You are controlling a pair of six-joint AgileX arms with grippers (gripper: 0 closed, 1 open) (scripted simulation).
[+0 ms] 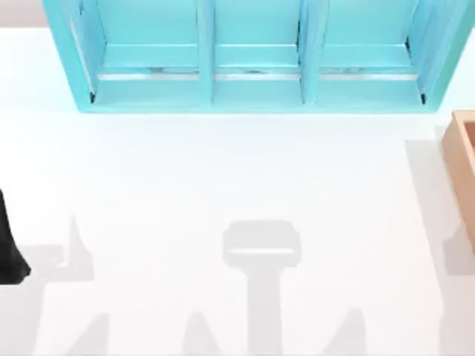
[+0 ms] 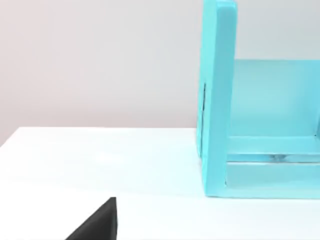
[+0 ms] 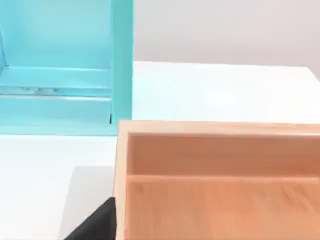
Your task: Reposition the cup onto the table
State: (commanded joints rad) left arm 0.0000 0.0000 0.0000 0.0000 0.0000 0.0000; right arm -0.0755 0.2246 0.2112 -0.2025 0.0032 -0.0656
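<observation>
The cup was meant to go on the table (image 1: 223, 185), but I could not tell where the cup was at that time. So the first good thing to do was to look for it, most likely in the blue shelf (image 1: 252, 59) along the table's far edge or in the wooden box (image 1: 464, 170) at its right edge.

The left arm (image 1: 11, 252) sat low at the table's left edge. A black bit of the left gripper (image 2: 97, 222) showed in the left wrist view, and a black bit of the right gripper (image 3: 97, 222) showed in the right wrist view. I could not tell how wide either one was, or if it held anything.

To do it well, the gripper should hold the cup round its middle, lift it straight up, and set it standing on a bare white spot away from the shelf and box.

The top view showed all three parts of the shelf at once. The right wrist view showed the inside of the box, which the top view cut off. The left wrist view showed the shelf's end wall from the side.
</observation>
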